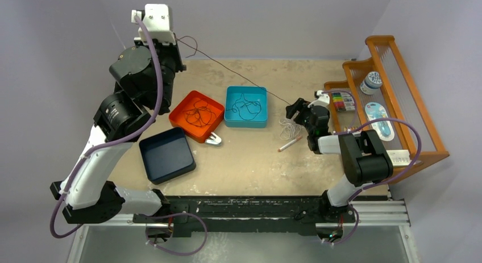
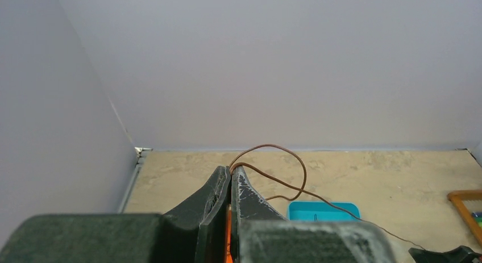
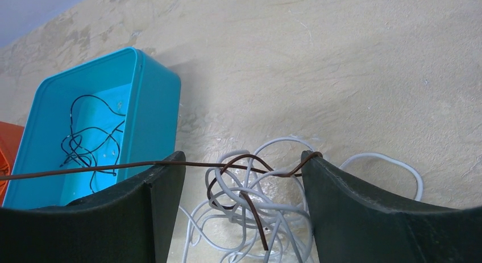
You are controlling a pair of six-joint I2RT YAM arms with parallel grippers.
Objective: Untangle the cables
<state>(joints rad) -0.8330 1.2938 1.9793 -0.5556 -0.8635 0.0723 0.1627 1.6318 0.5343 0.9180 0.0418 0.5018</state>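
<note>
Right wrist view shows limp thin brown wire [image 3: 113,166], clenched in left jaws, crossing released right jaws; grip it beside whitish tangle [image 3: 250,212].

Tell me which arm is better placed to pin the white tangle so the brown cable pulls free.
Right, probably: the right gripper, open, straddles the white tangle where the brown cable loops through. The left gripper is shut on that cable's far end, raised high.

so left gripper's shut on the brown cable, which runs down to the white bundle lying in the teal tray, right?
Not in it: the right wrist view shows the white bundle on the table beside the teal tray. The left gripper is shut on the brown cable, which does run down to that bundle.
</note>
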